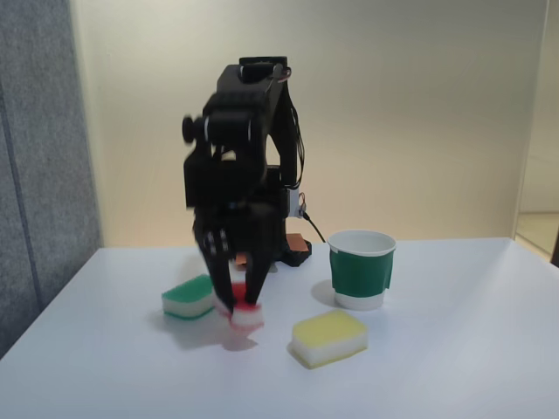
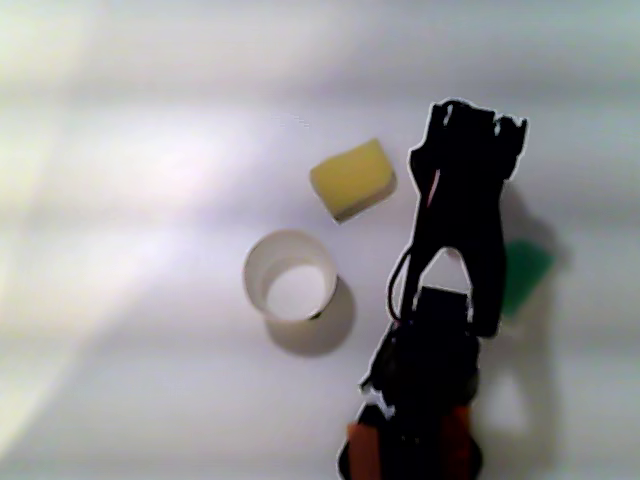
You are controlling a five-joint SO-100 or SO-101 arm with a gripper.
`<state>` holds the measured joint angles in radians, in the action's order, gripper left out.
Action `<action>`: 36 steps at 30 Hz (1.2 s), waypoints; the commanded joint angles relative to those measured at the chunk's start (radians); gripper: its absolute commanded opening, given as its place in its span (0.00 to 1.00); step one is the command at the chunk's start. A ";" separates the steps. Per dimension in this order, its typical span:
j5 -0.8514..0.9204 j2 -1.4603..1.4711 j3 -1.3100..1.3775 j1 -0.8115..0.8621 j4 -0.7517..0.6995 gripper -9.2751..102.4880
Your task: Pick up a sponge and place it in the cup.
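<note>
In the fixed view my black gripper (image 1: pixel 238 302) points straight down and is shut on the sponge (image 1: pixel 247 316), which has a red top and a white layer. The sponge hangs tilted just above the white table, with its shadow under it. The cup (image 1: pixel 361 269), white with a dark green sleeve, stands upright to the right of the gripper and a little farther back. In the other view, from above, the cup (image 2: pixel 290 288) shows its open mouth left of the arm, and the gripper (image 2: pixel 466 130) hides the sponge.
A green-topped sponge (image 1: pixel 189 297) lies just left of the gripper in the fixed view. A yellow-topped sponge (image 1: pixel 329 338) lies in front of the cup. The arm's base (image 1: pixel 288 249) stands behind. From above, the yellow sponge (image 2: pixel 352 178) and green sponge (image 2: pixel 525 275) flank the arm.
</note>
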<state>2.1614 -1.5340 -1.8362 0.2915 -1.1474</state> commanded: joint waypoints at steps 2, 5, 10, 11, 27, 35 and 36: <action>-0.304 -0.206 0.026 -0.038 -0.095 0.08; -0.466 -0.275 0.114 -0.092 -0.201 0.08; -0.752 -0.316 0.262 -0.218 -0.431 0.08; -0.801 -0.321 0.288 -0.244 -0.466 0.08; -1.615 -0.601 0.083 -0.769 -0.471 0.08; -1.681 -0.676 -0.067 -0.839 -0.399 0.08; -1.672 -0.680 -0.078 -0.838 -0.391 0.08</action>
<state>0.4740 -2.1737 -1.9021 -0.5415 -1.5447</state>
